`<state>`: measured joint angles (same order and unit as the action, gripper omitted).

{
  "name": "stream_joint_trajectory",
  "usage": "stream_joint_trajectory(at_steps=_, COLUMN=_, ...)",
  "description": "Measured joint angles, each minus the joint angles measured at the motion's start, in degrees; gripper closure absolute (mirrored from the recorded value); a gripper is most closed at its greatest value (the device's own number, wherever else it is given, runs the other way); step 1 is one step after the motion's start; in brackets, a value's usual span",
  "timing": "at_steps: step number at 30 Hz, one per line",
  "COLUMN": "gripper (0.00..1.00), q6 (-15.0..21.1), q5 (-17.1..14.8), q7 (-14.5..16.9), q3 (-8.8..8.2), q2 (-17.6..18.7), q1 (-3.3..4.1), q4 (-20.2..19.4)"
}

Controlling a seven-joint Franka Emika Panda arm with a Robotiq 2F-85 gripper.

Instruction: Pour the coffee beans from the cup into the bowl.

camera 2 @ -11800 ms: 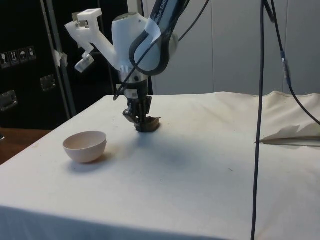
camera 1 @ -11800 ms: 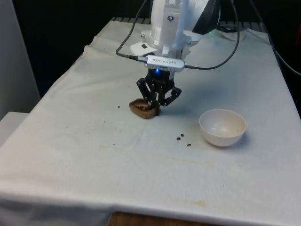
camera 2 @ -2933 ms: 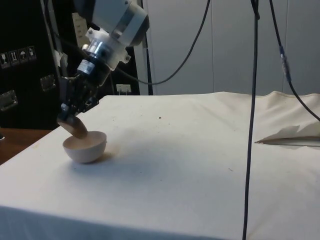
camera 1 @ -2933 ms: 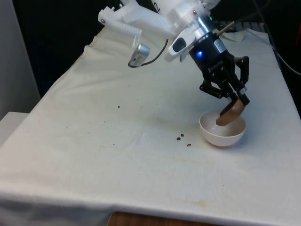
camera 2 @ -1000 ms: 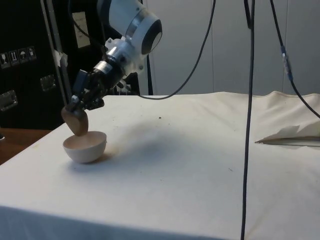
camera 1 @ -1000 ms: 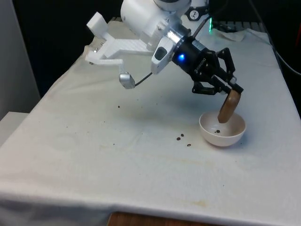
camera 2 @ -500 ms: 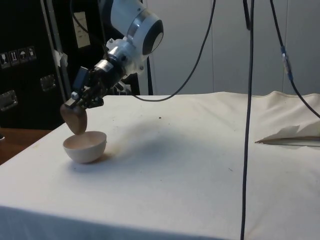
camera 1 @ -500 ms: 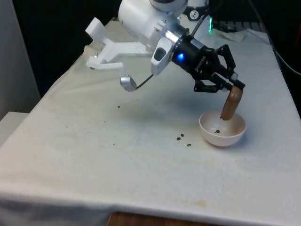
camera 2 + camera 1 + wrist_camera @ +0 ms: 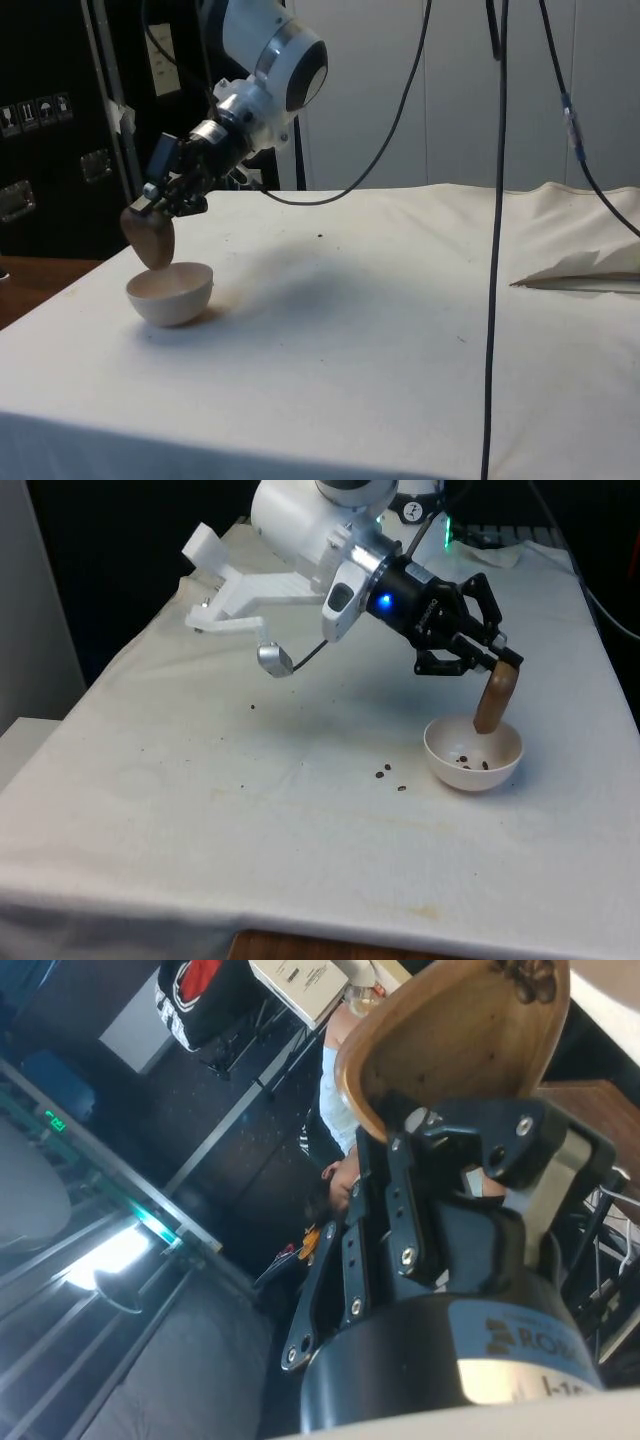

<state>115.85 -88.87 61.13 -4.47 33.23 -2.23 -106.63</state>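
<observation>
Risk: cup (image 9: pixel 492 701) is tipped steeply over the bowl (image 9: pixel 473 752), its mouth near the bowl's far rim, so beans could bounce or fall past onto the table (image 9: pixel 200 810); a few coffee beans (image 9: pixel 391 773) already lie on the cloth beside the bowl. Gripper (image 9: pixel 497 660) jaws are pinched on the cup's rim, nearly closed. Some beans sit in the bowl, near the table's right edge in the front view.

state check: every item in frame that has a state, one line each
cup: held by its rim, tipped steeply over the bowl, a few beans still inside near the rim
bowl: upright on the cloth, several coffee beans in it
gripper: shut on the cup, above the bowl
stray beans: loose on the cloth beside the bowl
</observation>
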Motion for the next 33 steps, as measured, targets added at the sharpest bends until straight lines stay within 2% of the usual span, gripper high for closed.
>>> stream_joint_trajectory(at_steps=8, gripper=0.97, q6=-0.86, q5=-1.03, q7=0.11, q3=-0.11, q2=0.57, q1=-0.06, q4=-0.06)
stream_joint_trajectory(at_steps=9, gripper=0.97, q6=-2.12, q5=-1.72, q7=0.23, q3=-0.52, q2=0.80, q1=-0.06, q4=0.00)
stream_joint_trajectory(at_steps=15, gripper=0.97, q6=-5.27, q5=-3.27, q7=0.40, q3=-1.49, q2=1.32, q1=-0.11, q4=0.00)
stream_joint_trajectory(at_steps=17, gripper=0.97, q6=-5.27, q5=-3.27, q7=0.40, q3=-1.49, q2=1.32, q1=-0.11, q4=0.00)
stream_joint_trajectory(at_steps=24, gripper=0.97, q6=-9.45, q5=-4.81, q7=0.74, q3=-2.86, q2=1.89, q1=-0.17, q4=0.00)
stream_joint_trajectory(at_steps=33, gripper=0.97, q6=-9.91, q5=-4.98, q7=0.92, q3=-2.98, q2=1.95, q1=-0.17, q4=0.00)
